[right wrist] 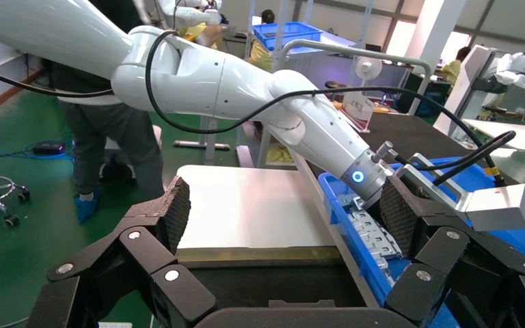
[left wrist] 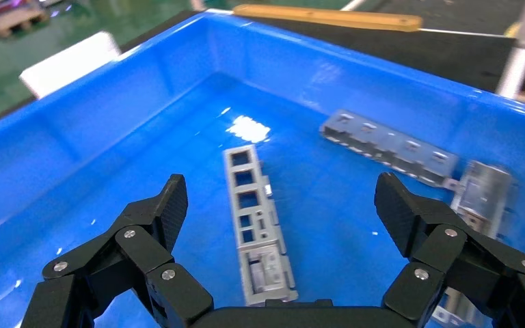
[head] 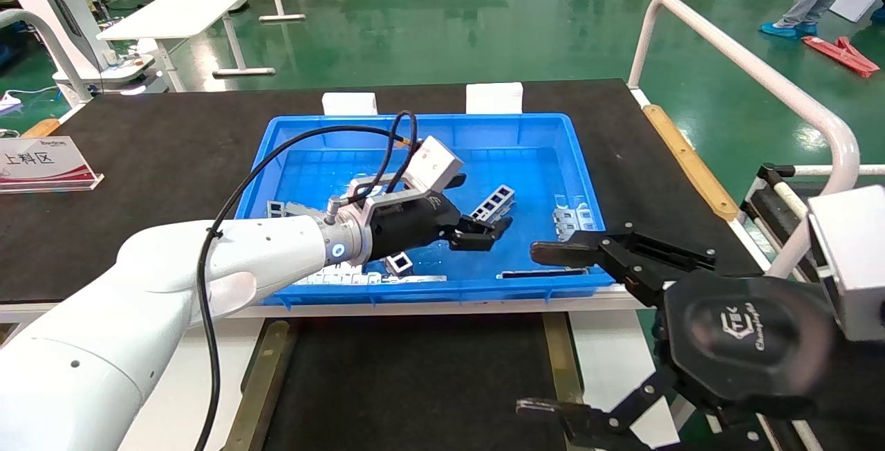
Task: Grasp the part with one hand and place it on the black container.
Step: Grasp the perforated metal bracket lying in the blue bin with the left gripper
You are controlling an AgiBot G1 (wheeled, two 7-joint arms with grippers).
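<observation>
Nearest the robot lies the black container (head: 415, 382), a shallow dark tray with brass-coloured side strips, on the near side of the blue bin (head: 546, 134). The right pincer (head: 546, 330) hangs over the tray's right edge, jaws spread wide and holding nothing; it appears parked.

Just beyond, the blue bin sits on the desk (head: 138, 160). The left pincer (head: 499, 229) reaches into the bin's middle, its forearm crossing the bin's near-left wall and its wrist angled down toward the floor of the bin. Its jaws stand open and empty, one on each side of the part (left wrist: 254, 222).

The part is a slim grey channel bar with a row of window cut-outs, lying flat on the bin floor between the open jaws, pointing away from the pincer. It looks rigid, light and smooth, so probably prone to slipping; gripping across its narrow width near mid-length seems soundest.

Farther right in the bin lie other grey plates (left wrist: 389, 149).
</observation>
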